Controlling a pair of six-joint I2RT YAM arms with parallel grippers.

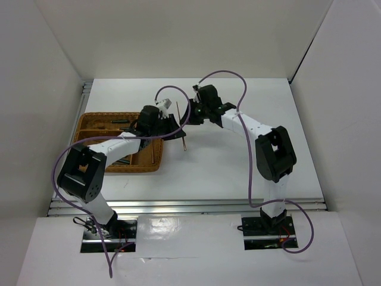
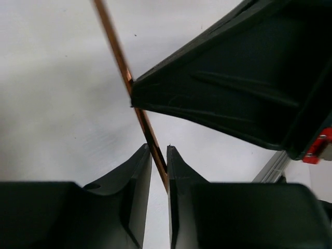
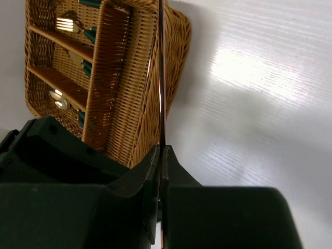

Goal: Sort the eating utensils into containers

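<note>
A thin gold chopstick (image 1: 181, 126) is held above the white table, just right of the brown wicker tray (image 1: 89, 119). My right gripper (image 3: 162, 148) is shut on the chopstick (image 3: 161, 78), which runs straight up from its fingertips. My left gripper (image 2: 159, 150) is open by a narrow gap with the same chopstick (image 2: 116, 52) between its jaws, slanting from the left fingertip to the right finger. The right gripper's dark finger (image 2: 233, 88) crosses the chopstick higher up. The tray (image 3: 174, 57) holds a gold fork (image 3: 65, 23) and spoons (image 3: 57, 98) with teal handles in separate compartments.
In the top view both arms meet over the table's middle, the left gripper (image 1: 171, 126) beside the tray's right wall and the right gripper (image 1: 193, 112) behind it. Purple cables loop above both arms. White walls close the table on three sides.
</note>
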